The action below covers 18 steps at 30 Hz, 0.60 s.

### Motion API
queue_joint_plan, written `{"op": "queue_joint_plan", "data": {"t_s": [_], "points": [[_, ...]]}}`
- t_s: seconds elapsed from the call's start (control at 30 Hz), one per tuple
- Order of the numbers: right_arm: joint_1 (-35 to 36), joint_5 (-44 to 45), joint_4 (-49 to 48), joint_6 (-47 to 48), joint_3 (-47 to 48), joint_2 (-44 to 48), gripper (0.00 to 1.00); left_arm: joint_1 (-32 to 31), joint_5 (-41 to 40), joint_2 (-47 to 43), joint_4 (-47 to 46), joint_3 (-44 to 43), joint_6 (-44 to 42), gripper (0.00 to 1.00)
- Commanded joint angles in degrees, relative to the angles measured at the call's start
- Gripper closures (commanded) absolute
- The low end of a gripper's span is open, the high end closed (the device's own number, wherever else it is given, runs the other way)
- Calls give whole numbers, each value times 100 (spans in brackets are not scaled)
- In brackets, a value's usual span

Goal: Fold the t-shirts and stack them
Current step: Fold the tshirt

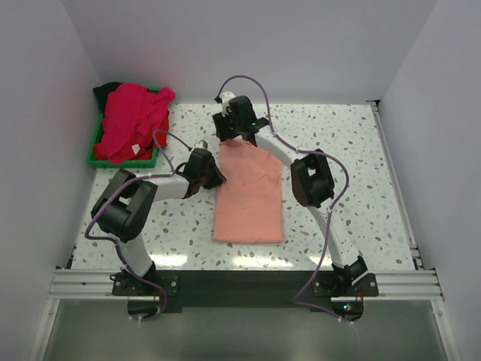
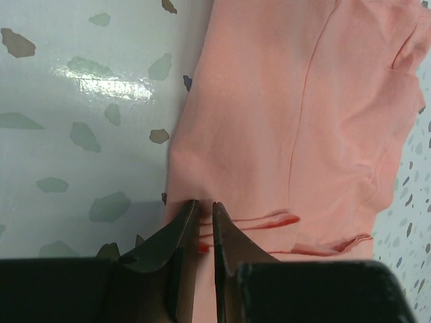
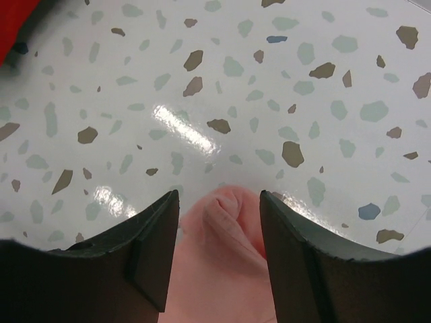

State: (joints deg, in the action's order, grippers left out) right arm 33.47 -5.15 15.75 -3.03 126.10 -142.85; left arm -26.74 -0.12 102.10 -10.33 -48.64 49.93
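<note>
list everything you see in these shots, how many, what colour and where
salmon-pink t-shirt: 1, salmon-pink, lying flat mid-table, folded into a long strip
pile of shirts: count unclear, magenta-red, heaped in the tray
black cloth: 1 piece showing, black, behind the pile at the tray's far edge
green tray: 1, green, far left corner of the table
table: 1, white with speckles, under everything
left arm: 1, black and white, reaching to the t-shirt's left edge
right arm: 1, black and white, reaching to the t-shirt's far end
left pincer: 1, black, nearly closed at the t-shirt's edge, grip unclear
right pincer: 1, black, open, a cloth fold between its jaws
</note>
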Motion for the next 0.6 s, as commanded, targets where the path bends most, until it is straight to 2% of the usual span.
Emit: {"op": "queue_joint_plan", "data": {"t_s": [0.0,0.33,0.57], "points": [[28,137,-10,-49,362,-173,46,29,-41,143,22,-22,-150,82],[28,181,-28,-93,433,-332,65,37,-23,248,31,-49,-150,82],[10,233,-160,-408,485,-253,79,29,-23,310,13,30,-89,88]]}}
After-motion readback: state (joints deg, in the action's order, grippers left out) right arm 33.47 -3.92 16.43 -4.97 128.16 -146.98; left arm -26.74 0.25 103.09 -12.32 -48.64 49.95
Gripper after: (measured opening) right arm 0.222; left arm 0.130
